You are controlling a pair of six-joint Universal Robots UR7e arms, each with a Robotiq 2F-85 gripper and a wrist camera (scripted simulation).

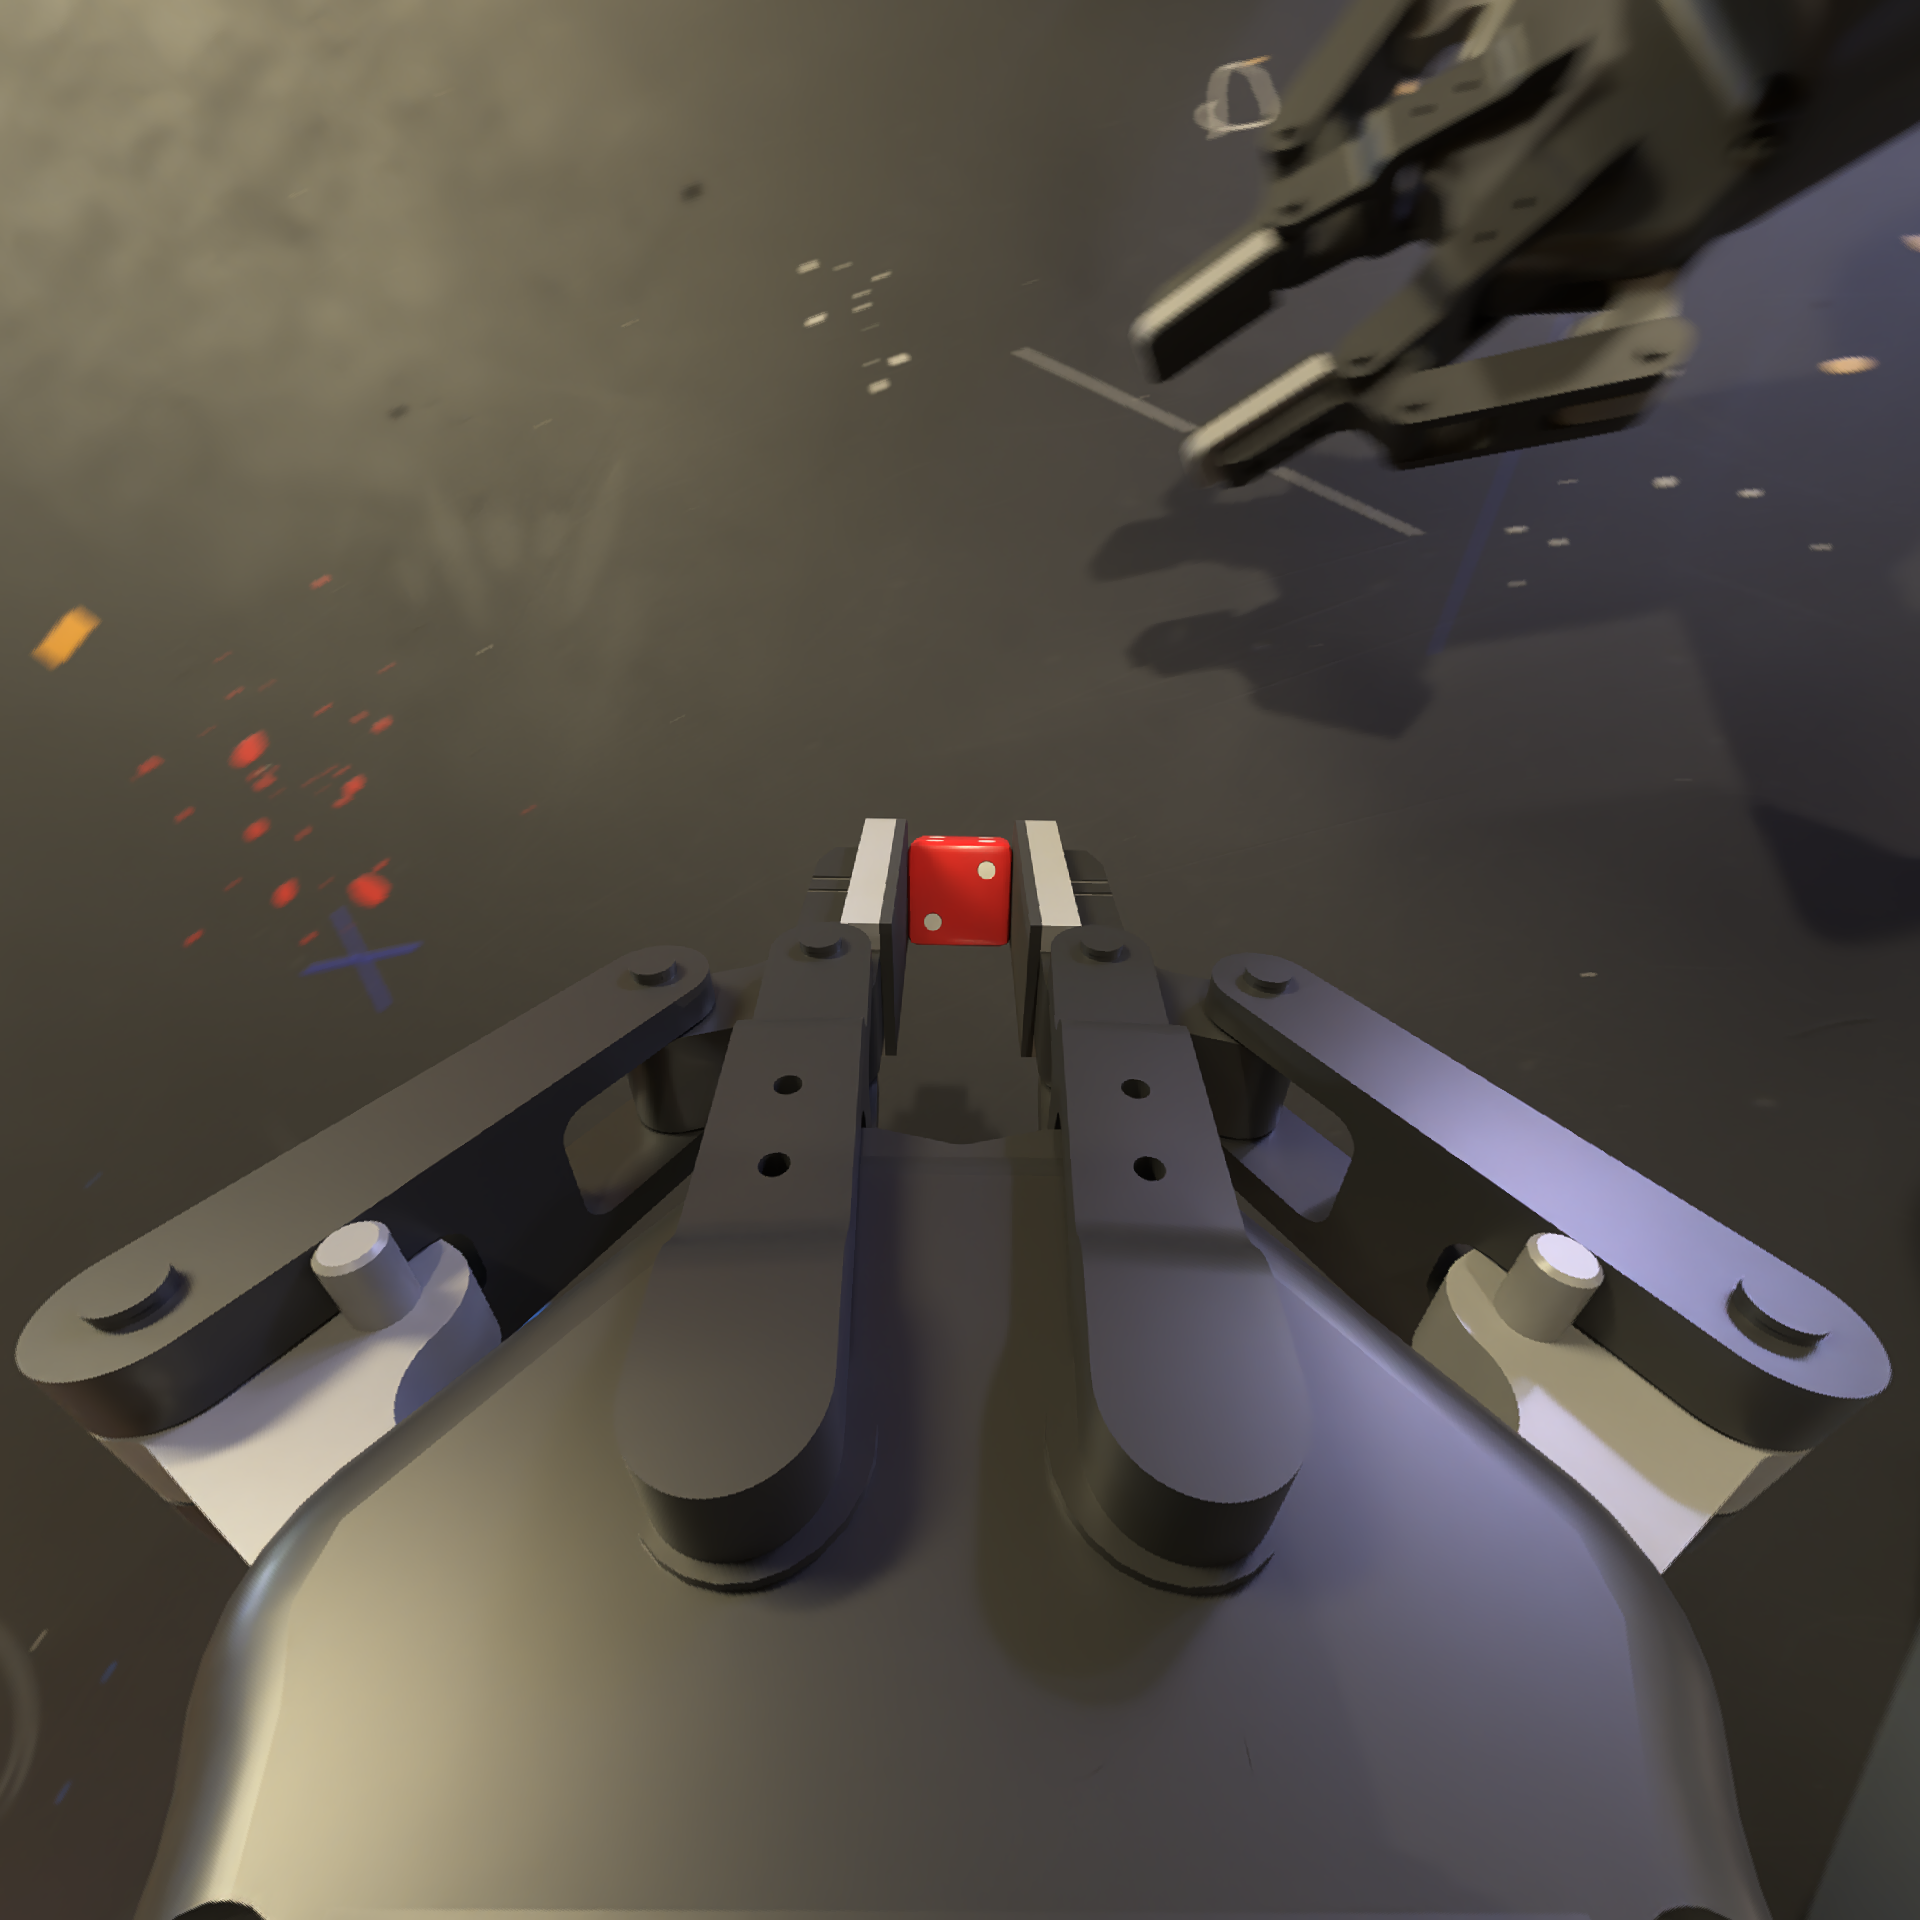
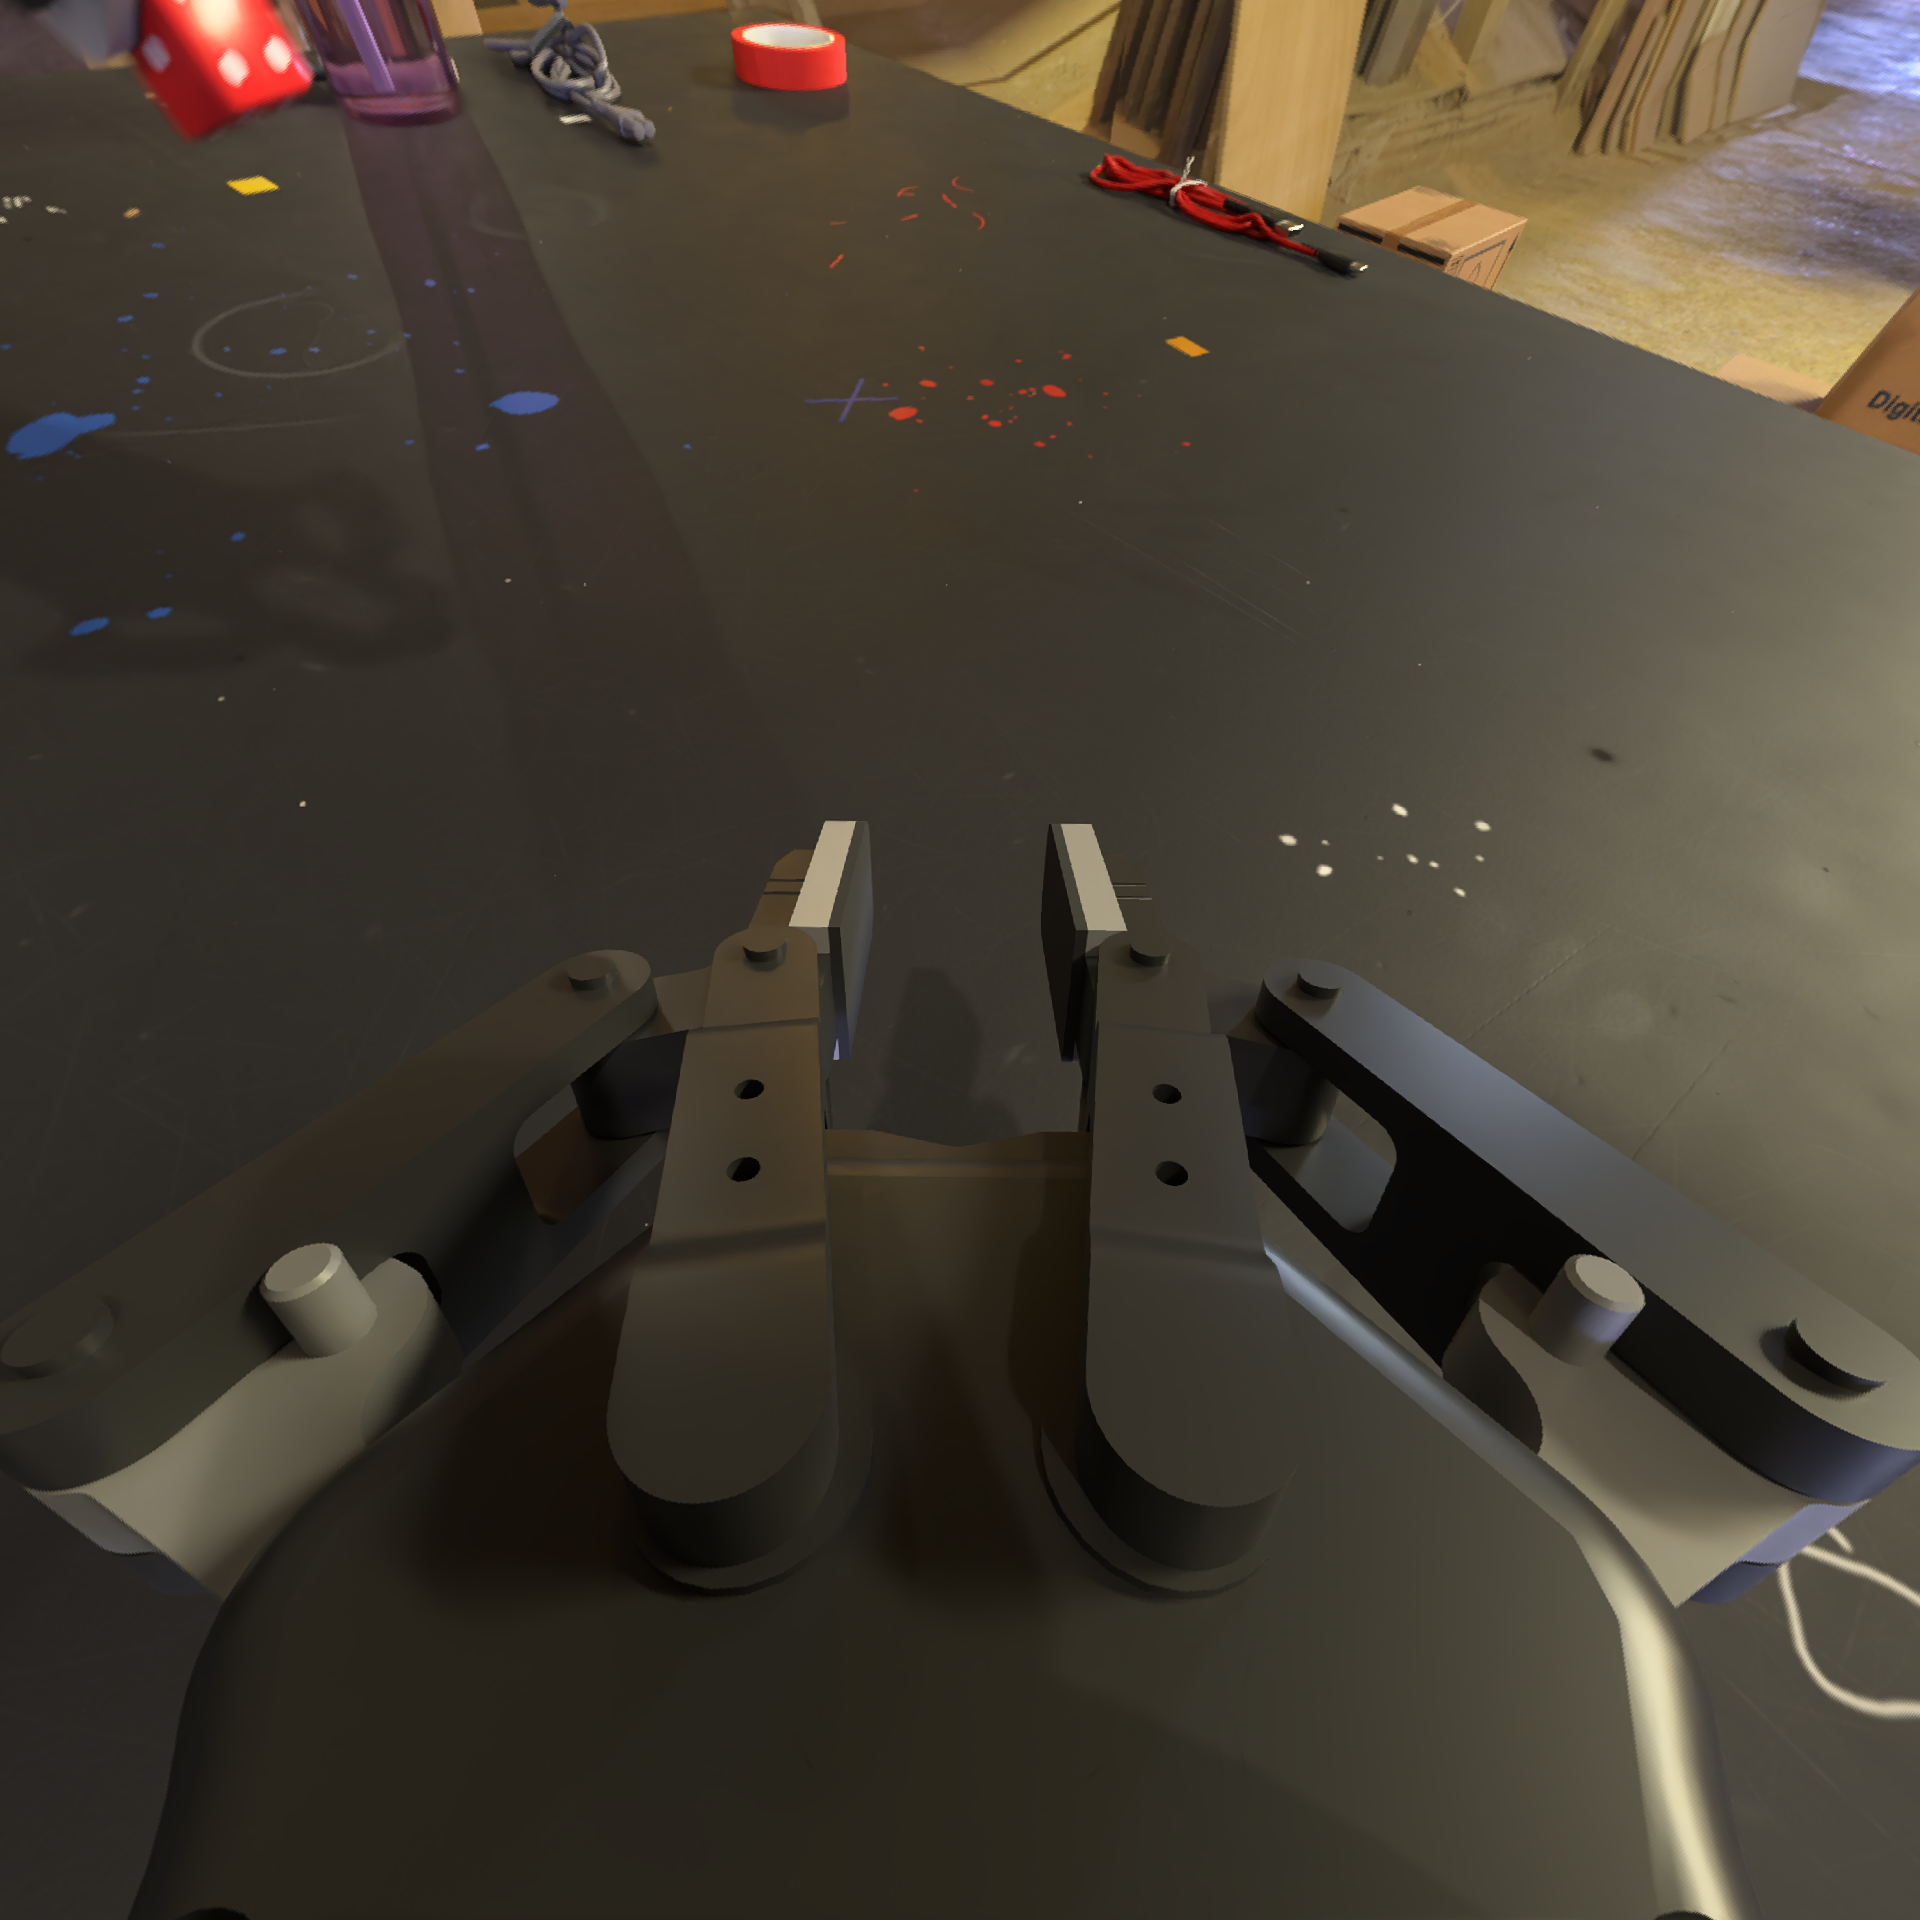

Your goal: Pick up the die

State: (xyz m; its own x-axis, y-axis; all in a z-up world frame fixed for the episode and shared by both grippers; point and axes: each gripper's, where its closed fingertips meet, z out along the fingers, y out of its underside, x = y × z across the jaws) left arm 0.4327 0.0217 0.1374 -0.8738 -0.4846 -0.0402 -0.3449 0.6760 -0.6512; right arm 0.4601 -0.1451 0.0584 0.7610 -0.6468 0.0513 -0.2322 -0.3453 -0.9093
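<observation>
Left gripper [image 1: 958, 883]: dark grey metal links, round pivot pins, two screw holes per finger, pale grey pads [image 1: 871, 871], light knuckle blocks. Right gripper [image 2: 956, 883]: same build, darker.

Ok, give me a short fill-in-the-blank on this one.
1. The die sits between the fingers of the ____ gripper.
2. The die is ____ in colour.
3. The right gripper holds ____.
4. The tape roll stands on the ____.

Missing: left; red; nothing; table
</observation>
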